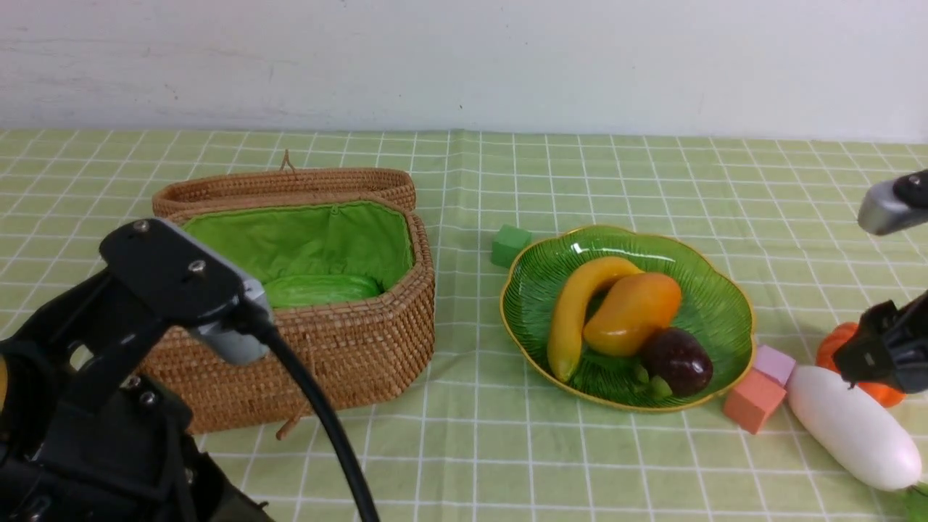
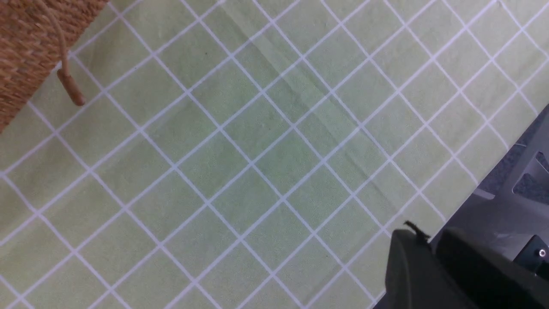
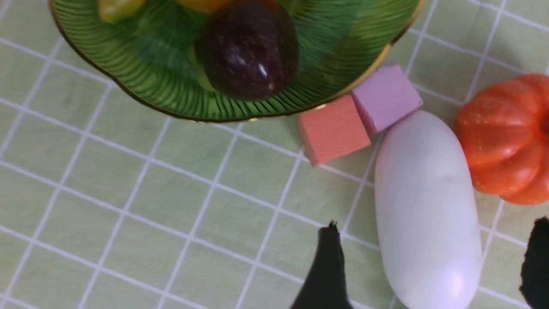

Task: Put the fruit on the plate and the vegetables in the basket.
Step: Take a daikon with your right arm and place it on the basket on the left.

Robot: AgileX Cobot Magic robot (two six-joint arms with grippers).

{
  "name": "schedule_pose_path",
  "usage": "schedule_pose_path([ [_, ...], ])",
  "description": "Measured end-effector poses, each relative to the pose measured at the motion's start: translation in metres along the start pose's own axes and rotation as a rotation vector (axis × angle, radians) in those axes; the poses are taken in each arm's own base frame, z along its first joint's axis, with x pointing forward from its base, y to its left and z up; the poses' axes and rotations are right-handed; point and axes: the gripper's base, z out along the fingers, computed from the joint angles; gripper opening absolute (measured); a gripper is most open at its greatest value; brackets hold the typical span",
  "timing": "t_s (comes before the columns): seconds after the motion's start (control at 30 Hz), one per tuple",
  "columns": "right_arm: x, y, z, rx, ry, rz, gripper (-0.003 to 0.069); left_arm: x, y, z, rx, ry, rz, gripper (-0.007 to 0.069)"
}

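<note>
Presently, right jaws gape above the smooth white oblong radish (image 3: pixel 426 206), left jaws near-closed, empty; an off-centre squeeze could squirt it sideways.

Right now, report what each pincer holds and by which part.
Nothing held: the right pincer stands open well above the white radish, not gripping; the left pincer is shut, empty.
</note>
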Motion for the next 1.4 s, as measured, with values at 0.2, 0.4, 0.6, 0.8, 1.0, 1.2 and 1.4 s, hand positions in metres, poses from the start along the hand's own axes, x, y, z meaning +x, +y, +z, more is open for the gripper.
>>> schedule_pose_path([
  [0.2,0.005,-0.005,0.024,0.011,0.056,0.025,0.0561,0.0,0.0,0.0,0.0,-0.001,0.0,0.009],
  [0.4,0.01,-0.017,0.052,0.07,0.158,-0.009,0.0561,0.0,0.0,0.0,0.0,-0.001,0.0,0.0092],
  [0.6,0.015,-0.028,0.082,0.132,0.217,0.026,0.0561,0.0,0.0,0.0,0.0,-0.001,0.0,0.0095],
  [0.8,0.021,-0.033,0.113,0.135,0.274,0.045,0.0561,0.0,0.0,0.0,0.0,-0.001,0.0,0.0101],
  [1.0,0.02,-0.035,0.119,0.113,0.298,0.017,0.0547,0.0,0.0,0.0,0.0,-0.001,0.0,0.0103],
  [1.2,0.01,-0.029,0.105,0.034,0.321,0.079,0.0547,0.001,0.0,0.0,0.003,0.008,-0.001,0.011],
  [1.4,-0.048,-0.021,0.019,-0.031,0.092,0.033,0.0538,0.004,0.0,0.0,0.004,0.045,-0.001,0.0113],
])
